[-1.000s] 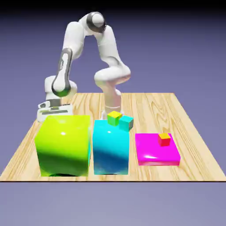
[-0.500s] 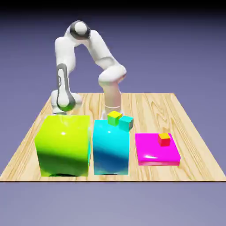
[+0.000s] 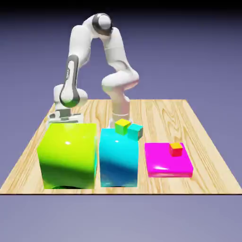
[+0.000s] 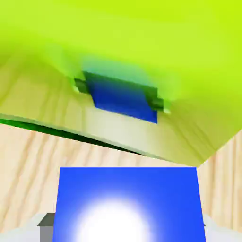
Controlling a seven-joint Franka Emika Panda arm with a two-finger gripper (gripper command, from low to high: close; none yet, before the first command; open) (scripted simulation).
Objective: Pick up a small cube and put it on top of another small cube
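Note:
The small deep-blue cube (image 4: 127,203) fills the bottom of the hand view, and my gripper (image 4: 125,229) is shut on it, with a grey fingertip (image 4: 46,221) showing at its left edge. Its mirror image shows in the glossy lime block (image 4: 142,33) just ahead. In the exterior view my gripper (image 3: 63,116) hangs behind the lime block (image 3: 67,153) at the exterior view's left; that block hides the fingers and the blue cube. A yellow-green small cube (image 3: 122,125) and a teal small cube (image 3: 135,131) sit on the large cyan block (image 3: 118,158).
A flat magenta block (image 3: 168,163) lies at the exterior view's right with a small red cube (image 3: 176,149) on top. The wooden table (image 3: 160,113) carries all the blocks, which stand in a row along its near edge.
The jaws have closed from wide open onto the blue cube. The arm dipped low behind the lime block half a second ago and stands higher again now.

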